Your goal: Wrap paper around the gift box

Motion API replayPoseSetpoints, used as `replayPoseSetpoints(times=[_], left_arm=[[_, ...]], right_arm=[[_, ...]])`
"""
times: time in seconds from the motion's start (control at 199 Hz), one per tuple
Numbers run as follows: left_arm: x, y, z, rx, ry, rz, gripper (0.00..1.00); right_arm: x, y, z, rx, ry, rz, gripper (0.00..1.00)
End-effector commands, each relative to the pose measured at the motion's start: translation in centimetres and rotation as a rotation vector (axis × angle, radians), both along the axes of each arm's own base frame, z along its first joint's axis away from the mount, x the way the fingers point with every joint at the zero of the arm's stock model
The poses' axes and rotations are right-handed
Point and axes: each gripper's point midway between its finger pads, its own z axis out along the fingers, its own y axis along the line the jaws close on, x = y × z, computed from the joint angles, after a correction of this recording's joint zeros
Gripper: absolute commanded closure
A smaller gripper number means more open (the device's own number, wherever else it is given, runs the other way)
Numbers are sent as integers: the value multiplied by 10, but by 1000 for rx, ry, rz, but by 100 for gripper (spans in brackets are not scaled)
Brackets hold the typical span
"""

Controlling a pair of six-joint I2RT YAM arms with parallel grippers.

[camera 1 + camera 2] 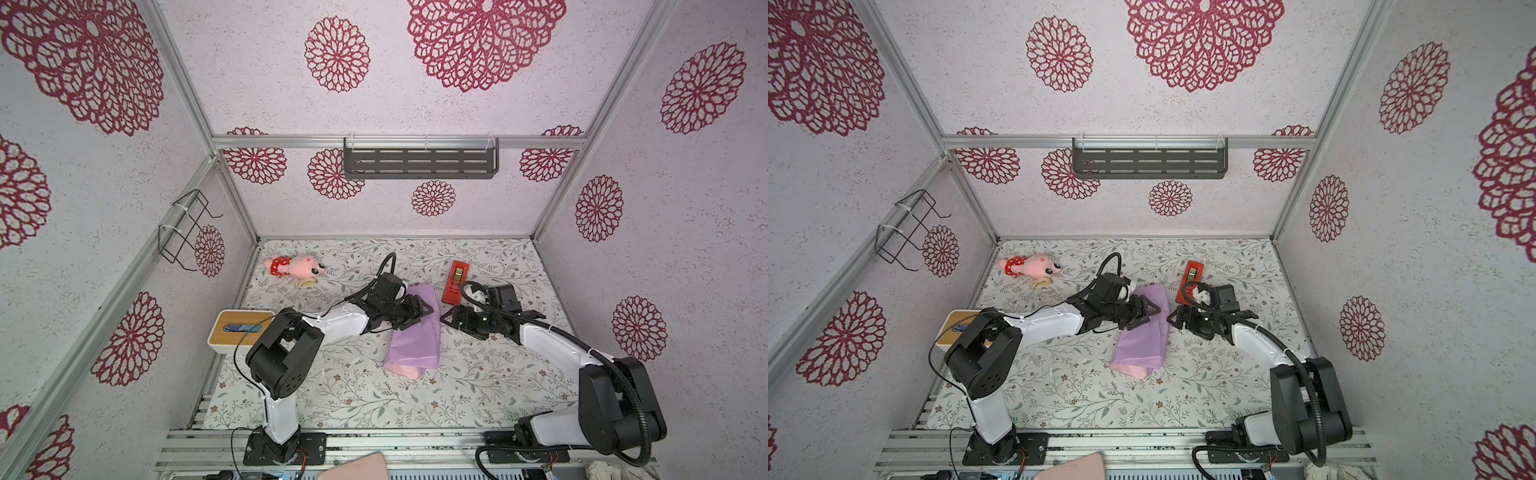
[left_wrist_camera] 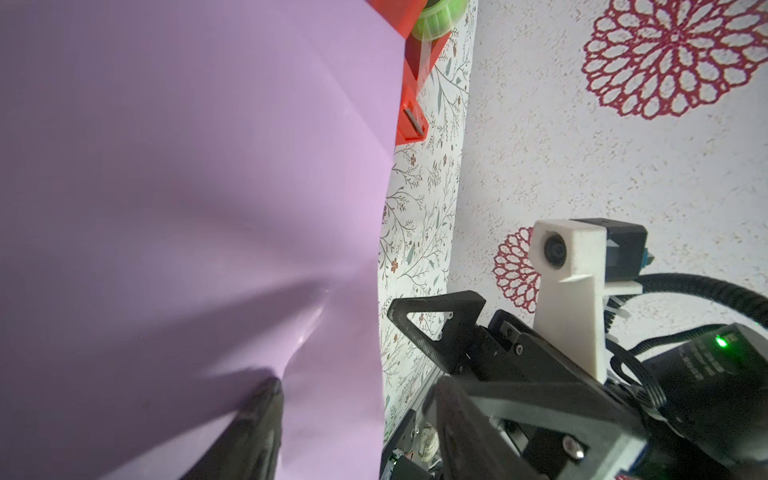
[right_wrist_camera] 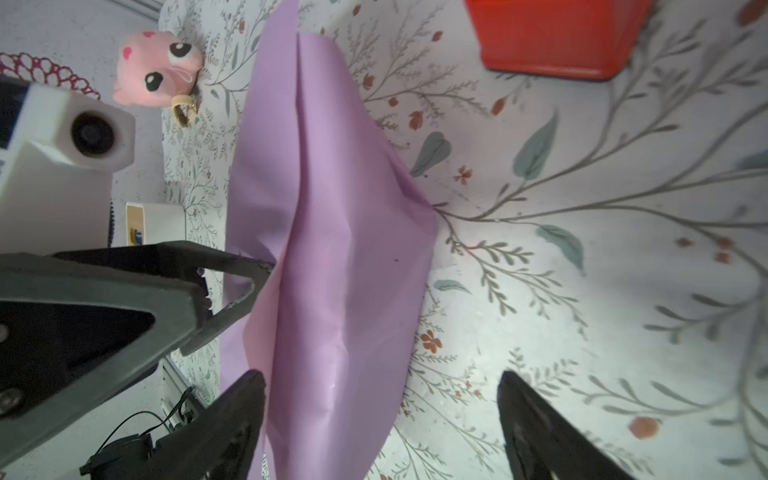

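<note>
The paper (image 1: 415,332) (image 1: 1144,336) lies mid-table, folded into a long bundle, lilac side out, with pale pink showing at its near end. The gift box is hidden. My left gripper (image 1: 424,308) (image 1: 1152,311) hangs over the bundle's far left part, open. In the left wrist view (image 2: 357,386) one fingertip (image 2: 272,395) touches the lilac sheet (image 2: 187,187) and the other stands off its edge. My right gripper (image 1: 446,318) (image 1: 1173,318) is open just right of the bundle. In the right wrist view (image 3: 379,378) the paper (image 3: 332,249) reaches in between its fingers.
A red tape dispenser (image 1: 455,282) stands behind the right gripper. At the back left lies a pink plush toy (image 1: 295,266). A white tissue box with a wooden top (image 1: 237,328) sits at the left edge beside the left arm.
</note>
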Motion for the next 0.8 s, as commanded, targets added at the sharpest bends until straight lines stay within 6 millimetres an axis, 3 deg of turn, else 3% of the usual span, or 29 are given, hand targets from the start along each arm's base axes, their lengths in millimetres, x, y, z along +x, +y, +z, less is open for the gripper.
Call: replayPoseSetpoints(times=[0.0,0.171,0.357,0.453,0.568,0.664,0.799], left_arm=[[-21,29,-56,180,140,28,36],[-19,27,-50,170,129,29,33],[-14,24,-39,167,102,21,31],[-14,24,-41,175,107,16,31],[-17,25,-46,174,119,15,30],[-17,25,-46,172,118,16,30],[-16,25,-46,173,118,15,29]], right_arm=[[5,23,7,63,-9,26,9],[1,34,-11,67,22,42,9],[-13,24,-34,37,69,32,10],[-11,9,-26,10,43,2,10],[-4,-8,1,-2,-39,-44,10],[-8,0,14,54,-72,-33,10],[-19,17,15,88,-86,4,10]])
